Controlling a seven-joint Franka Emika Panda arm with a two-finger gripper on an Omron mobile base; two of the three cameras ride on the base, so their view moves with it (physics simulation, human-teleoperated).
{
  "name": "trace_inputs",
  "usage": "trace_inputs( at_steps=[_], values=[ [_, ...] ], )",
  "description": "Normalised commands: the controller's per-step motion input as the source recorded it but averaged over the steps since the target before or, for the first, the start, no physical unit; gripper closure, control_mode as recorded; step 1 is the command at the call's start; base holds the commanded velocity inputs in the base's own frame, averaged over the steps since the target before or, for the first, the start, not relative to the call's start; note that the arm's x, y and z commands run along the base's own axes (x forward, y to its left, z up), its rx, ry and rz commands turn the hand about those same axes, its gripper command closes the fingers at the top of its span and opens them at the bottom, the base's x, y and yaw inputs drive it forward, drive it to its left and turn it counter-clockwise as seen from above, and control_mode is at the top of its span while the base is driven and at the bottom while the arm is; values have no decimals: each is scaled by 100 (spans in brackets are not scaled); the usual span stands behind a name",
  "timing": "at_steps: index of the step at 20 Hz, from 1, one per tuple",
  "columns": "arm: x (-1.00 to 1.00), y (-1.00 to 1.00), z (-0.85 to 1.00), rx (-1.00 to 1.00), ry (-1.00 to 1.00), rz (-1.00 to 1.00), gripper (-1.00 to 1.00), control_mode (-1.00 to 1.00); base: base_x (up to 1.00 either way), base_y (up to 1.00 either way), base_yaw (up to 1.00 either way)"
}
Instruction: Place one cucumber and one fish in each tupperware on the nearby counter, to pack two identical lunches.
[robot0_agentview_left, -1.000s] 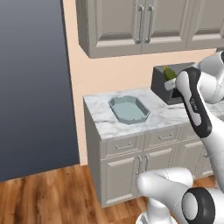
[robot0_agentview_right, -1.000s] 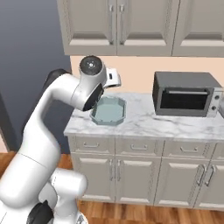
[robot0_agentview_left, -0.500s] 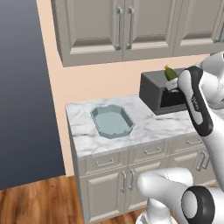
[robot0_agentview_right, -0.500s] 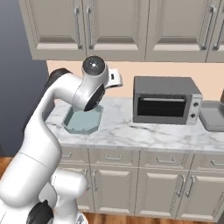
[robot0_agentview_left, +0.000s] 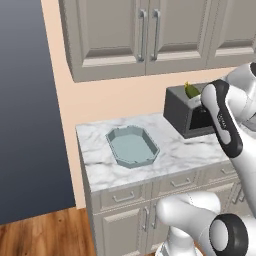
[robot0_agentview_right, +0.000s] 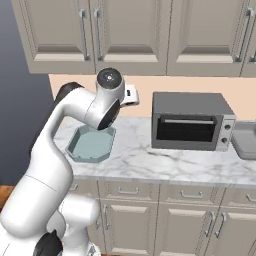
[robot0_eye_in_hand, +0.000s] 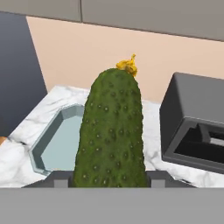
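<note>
**Carrying a cucumber toward the blue container**

The gripper is holding the cucumber between its two fingers; in the hand view the fruit is standing upright and filling the middle, with its yellow tip at 12 o'clock. In the left base view the cucumber's tip is showing just above the arm's wrist, in front of the toaster oven.

The pale blue tupperware is lying on the counter, and nothing is lying in it as far as I can see. From the hand camera the container is sitting at about 9 o'clock from the cucumber, so I judge the hand is needing to travel to that side and come down before letting go. To do it well, the arm should be bringing the cucumber over the middle of the container, lowering it close to the floor of it, and laying it along the long axis so it is not rolling out over the low rim.

For room: the toaster oven is standing near the container at 3 o'clock in the right base view, and the wall is behind both. The counter's left edge is close to the container, so the free side for approaching is from above and the front. The grey tupperware is waiting past the oven, at the far right.
</note>
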Motion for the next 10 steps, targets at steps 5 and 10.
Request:
trace_inputs(
  at_steps=[5,10],
  values=[
    [-1,74,-95,0,3,0,100,-100,0,0,0],
    [0,100,-90,2,6,-10,100,-100,0,0,0]
  ],
)
